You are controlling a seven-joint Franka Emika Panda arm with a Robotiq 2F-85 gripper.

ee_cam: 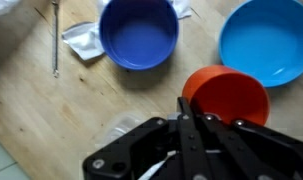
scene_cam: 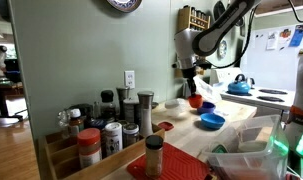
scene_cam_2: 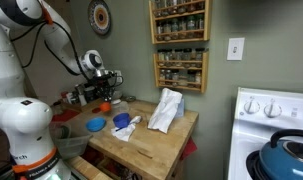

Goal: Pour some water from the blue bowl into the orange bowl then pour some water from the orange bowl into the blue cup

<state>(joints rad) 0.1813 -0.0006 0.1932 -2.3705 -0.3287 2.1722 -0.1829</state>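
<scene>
The orange bowl (ee_cam: 229,95) sits just ahead of my gripper (ee_cam: 191,110), whose two fingers are pressed together on its near rim. It shows in both exterior views (scene_cam: 195,101) (scene_cam_2: 105,106), held slightly above the wooden counter. The bright blue bowl (ee_cam: 266,40) rests on the counter beside it, also seen in both exterior views (scene_cam: 213,121) (scene_cam_2: 95,125). The darker blue cup (ee_cam: 139,32) stands upright beyond the gripper, and it shows in an exterior view (scene_cam_2: 121,121). I cannot tell whether any vessel holds water.
A metal utensil (ee_cam: 55,40) and a crumpled white wrapper (ee_cam: 86,42) lie near the cup. A white cloth (scene_cam_2: 166,110) lies on the wooden counter (scene_cam_2: 151,145). A pale blue kettle (scene_cam_2: 289,155) sits on the stove. Spice jars (scene_cam: 111,130) crowd one end.
</scene>
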